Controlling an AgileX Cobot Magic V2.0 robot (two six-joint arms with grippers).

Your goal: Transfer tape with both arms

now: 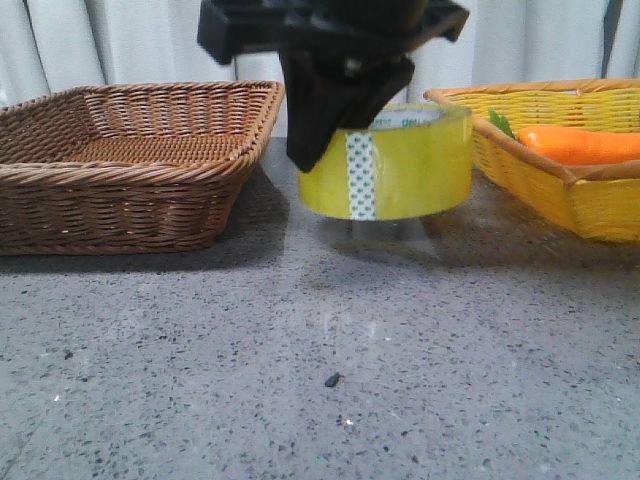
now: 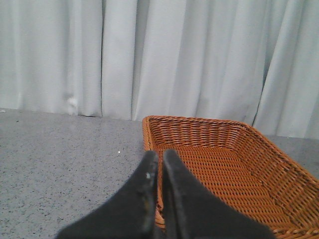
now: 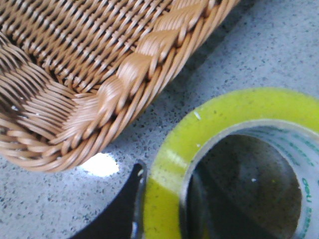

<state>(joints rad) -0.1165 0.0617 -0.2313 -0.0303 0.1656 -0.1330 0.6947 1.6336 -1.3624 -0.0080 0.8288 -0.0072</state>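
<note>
The tape (image 1: 400, 165) is a wide yellow roll with a green-white patterned strip on its side. It hangs just above the grey table between the two baskets. My right gripper (image 1: 345, 130) comes down from above and is shut on the roll's wall. In the right wrist view one black finger (image 3: 127, 204) presses the outside of the tape (image 3: 224, 114) and the other sits inside the core. My left gripper (image 2: 159, 159) is shut and empty, well above the table beside the brown basket (image 2: 224, 164). It is out of the front view.
The brown wicker basket (image 1: 130, 150) stands at the left, its corner (image 3: 89, 59) close to the tape. A yellow wicker basket (image 1: 560, 170) at the right holds an orange carrot (image 1: 580, 143). White curtains hang behind. A small dark speck (image 1: 332, 379) lies on the table.
</note>
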